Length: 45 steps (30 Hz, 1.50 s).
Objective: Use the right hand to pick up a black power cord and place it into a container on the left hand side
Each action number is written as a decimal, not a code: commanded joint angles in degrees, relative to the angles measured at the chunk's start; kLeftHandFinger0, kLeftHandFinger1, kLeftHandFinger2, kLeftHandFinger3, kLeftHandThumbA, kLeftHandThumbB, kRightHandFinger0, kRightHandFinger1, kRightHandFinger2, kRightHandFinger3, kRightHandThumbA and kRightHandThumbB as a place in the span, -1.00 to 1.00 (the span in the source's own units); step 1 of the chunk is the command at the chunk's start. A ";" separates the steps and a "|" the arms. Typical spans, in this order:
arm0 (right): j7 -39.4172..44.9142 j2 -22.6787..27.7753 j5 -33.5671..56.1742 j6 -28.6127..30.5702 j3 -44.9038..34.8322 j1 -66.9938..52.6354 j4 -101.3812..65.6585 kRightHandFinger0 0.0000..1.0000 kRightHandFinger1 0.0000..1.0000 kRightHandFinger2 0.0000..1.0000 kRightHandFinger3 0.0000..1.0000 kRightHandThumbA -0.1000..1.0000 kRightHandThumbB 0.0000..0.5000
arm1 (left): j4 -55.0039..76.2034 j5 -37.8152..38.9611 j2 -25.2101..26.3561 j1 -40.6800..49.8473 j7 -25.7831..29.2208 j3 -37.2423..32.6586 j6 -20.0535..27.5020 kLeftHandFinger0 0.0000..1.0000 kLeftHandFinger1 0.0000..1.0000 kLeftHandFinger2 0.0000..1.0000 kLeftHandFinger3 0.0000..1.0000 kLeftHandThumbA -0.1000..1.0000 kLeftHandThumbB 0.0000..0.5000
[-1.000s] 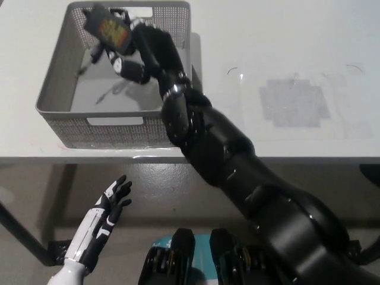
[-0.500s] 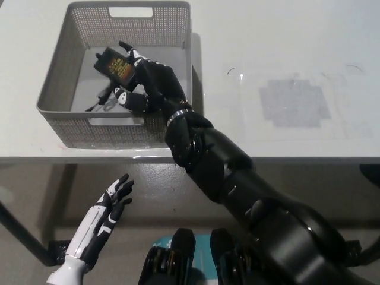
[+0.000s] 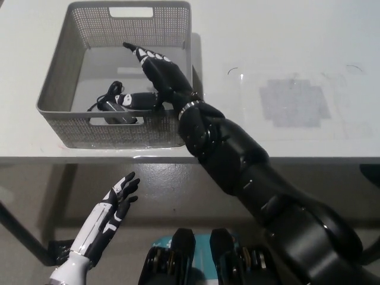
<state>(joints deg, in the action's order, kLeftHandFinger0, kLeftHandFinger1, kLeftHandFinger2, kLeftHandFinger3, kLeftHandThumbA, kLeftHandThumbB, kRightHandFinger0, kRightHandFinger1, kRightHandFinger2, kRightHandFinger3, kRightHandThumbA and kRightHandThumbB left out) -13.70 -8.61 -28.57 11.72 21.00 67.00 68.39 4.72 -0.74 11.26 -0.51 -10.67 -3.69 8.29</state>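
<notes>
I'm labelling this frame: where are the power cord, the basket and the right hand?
power cord (image 3: 117, 111): head view, on its black brick.
basket (image 3: 113, 129): head view, near wall.
right hand (image 3: 155, 76): head view, middle of hand.

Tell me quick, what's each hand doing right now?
Right hand: open, over the grey basket, with the black power adapter lying inside.
Left hand: open, holding nothing, below the table edge.

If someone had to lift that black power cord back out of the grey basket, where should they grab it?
Best by the blocky adapter body, coming straight down from above. It lies flat on the basket floor near the front wall, so the walls block a sideways reach. The thin cable loops beside it look too slack to grip firmly. The right hand hovers open above it.
</notes>
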 commanded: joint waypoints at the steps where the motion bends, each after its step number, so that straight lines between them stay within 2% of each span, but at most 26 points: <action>1: 2.62 1.55 4.38 1.70 -3.25 1.49 -8.28 1.00 1.00 1.00 1.00 1.00 0.90 | 1.78 -0.33 0.76 -0.79 -0.54 -0.15 0.09 0.94 1.00 1.00 1.00 0.86 -0.04; 3: 3.90 1.92 6.17 1.48 -5.03 0.87 -12.20 1.00 1.00 1.00 1.00 1.00 0.91 | 1.78 -0.35 0.73 -0.81 -0.53 -0.15 0.04 0.94 1.00 1.00 1.00 0.86 -0.04; 6: 9.34 3.08 11.25 -3.82 -8.84 -1.67 -27.58 1.00 1.00 1.00 1.00 1.00 0.77 | 1.43 -0.33 1.15 -0.92 -1.04 -0.37 0.07 0.95 1.00 1.00 1.00 0.86 -0.07; 8: 10.26 3.39 12.68 -6.09 -10.21 -2.51 -33.73 1.00 1.00 1.00 1.00 1.00 0.94 | 1.43 -0.45 1.19 -0.80 -1.05 -0.40 -0.12 0.96 1.00 1.00 1.00 0.86 -0.11; 12: 11.88 4.31 15.70 -7.65 -12.49 -3.25 -44.00 1.00 1.00 1.00 1.00 1.00 0.86 | 1.58 -0.37 1.24 -0.71 -1.29 -0.58 -0.33 0.98 1.00 1.00 1.00 0.83 -0.16; 14: 12.93 4.74 16.93 -11.53 -13.76 -4.60 -50.92 1.00 1.00 1.00 1.00 1.00 0.99 | 1.57 -0.55 1.24 -0.82 -1.44 -0.83 -0.68 0.98 1.00 1.00 1.00 0.82 -0.18; 17: 13.32 4.68 16.92 -12.24 -13.89 -4.83 -51.62 1.00 1.00 1.00 1.00 1.00 1.00 | 1.57 -0.54 1.25 -0.82 -1.44 -0.84 -0.70 0.98 1.00 1.00 1.00 0.82 -0.18; 19: 15.04 6.94 19.54 -16.62 -15.49 -10.69 -68.27 1.00 1.00 1.00 1.00 1.00 0.88 | 1.82 -0.52 1.57 -0.77 -1.66 -0.80 -1.31 0.99 1.00 1.00 1.00 0.82 -0.14; 22: 15.36 7.54 20.36 -18.44 -15.89 -12.71 -72.51 1.00 1.00 1.00 1.00 1.00 0.86 | 1.75 -0.37 1.60 -0.81 -1.75 -0.77 -1.43 1.00 1.00 1.00 1.00 0.81 -0.15; 26: 16.50 9.37 23.31 -18.59 -16.41 -17.23 -79.73 1.00 1.00 1.00 1.00 1.00 0.77 | 1.66 -0.54 1.81 -0.65 -1.79 -0.74 -1.20 1.00 1.00 1.00 1.00 0.81 -0.16; 27: 16.65 11.23 23.59 -17.52 -16.75 -20.71 -84.05 1.00 1.00 1.00 1.00 1.00 0.71 | 1.37 -0.07 1.87 -1.03 -1.89 -0.55 -1.24 1.00 1.00 1.00 1.00 0.80 -0.16; 28: 16.73 11.23 23.63 -17.75 -16.76 -20.75 -84.23 1.00 1.00 1.00 1.00 1.00 0.71 | 1.37 -0.07 1.87 -1.03 -1.89 -0.55 -1.25 1.00 1.00 1.00 1.00 0.79 -0.15; 30: 17.34 14.03 24.61 -18.06 -17.27 -28.39 -92.49 1.00 1.00 1.00 1.00 1.00 0.75 | 0.92 -1.18 2.07 -1.15 -1.44 -0.53 -0.43 0.96 1.00 1.00 1.00 0.84 -0.07; 34: 16.73 15.48 23.00 -16.73 -17.45 -33.49 -96.48 1.00 1.00 1.00 1.00 1.00 0.75 | 0.94 -1.38 2.16 -1.36 -1.41 -0.51 -0.42 0.94 1.00 1.00 1.00 0.88 -0.09; 35: 16.54 15.93 24.14 -15.11 -17.58 -36.33 -97.23 1.00 1.00 1.00 1.00 1.00 0.75 | 0.90 -0.88 2.08 -1.37 -1.46 -0.35 -0.82 0.97 1.00 1.00 1.00 0.86 -0.02; 37: 16.32 16.86 27.27 -11.70 -17.81 -42.27 -98.17 1.00 1.00 1.00 1.00 1.00 0.75 | 0.68 0.61 1.88 -1.52 -1.55 0.21 -1.43 1.00 1.00 1.00 1.00 0.80 0.00; 41: 16.27 17.12 30.16 -10.98 -17.84 -45.15 -98.44 1.00 1.00 1.00 1.00 1.00 0.73 | 0.63 0.95 1.66 -1.35 -1.38 0.41 -1.35 1.00 1.00 1.00 1.00 0.77 0.02; 42: 16.15 17.54 29.26 -9.87 -17.84 -47.46 -98.06 1.00 1.00 1.00 1.00 1.00 0.61 | 0.35 1.04 1.58 -1.40 -1.24 0.55 -0.89 1.00 1.00 1.00 1.00 0.78 0.08; 44: 16.47 18.25 29.14 -7.00 -17.68 -54.28 -95.61 1.00 1.00 1.00 1.00 1.00 0.47 | -0.34 1.75 1.61 -1.64 -1.35 0.81 0.06 1.00 1.00 1.00 1.00 0.79 0.02; 45: 16.58 18.22 29.13 -6.95 -17.49 -55.63 -94.96 1.00 1.00 1.00 1.00 1.00 0.47 | -0.47 1.83 1.66 -1.73 -1.45 0.83 0.24 1.00 1.00 1.00 1.00 0.80 0.00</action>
<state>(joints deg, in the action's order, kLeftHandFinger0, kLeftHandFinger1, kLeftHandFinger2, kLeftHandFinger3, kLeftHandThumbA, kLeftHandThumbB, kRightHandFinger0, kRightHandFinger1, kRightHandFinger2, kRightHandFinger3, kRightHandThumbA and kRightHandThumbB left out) 0.05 8.40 -6.26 0.45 4.29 17.00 -24.39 3.99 -0.63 11.64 -0.94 -11.18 -3.63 6.57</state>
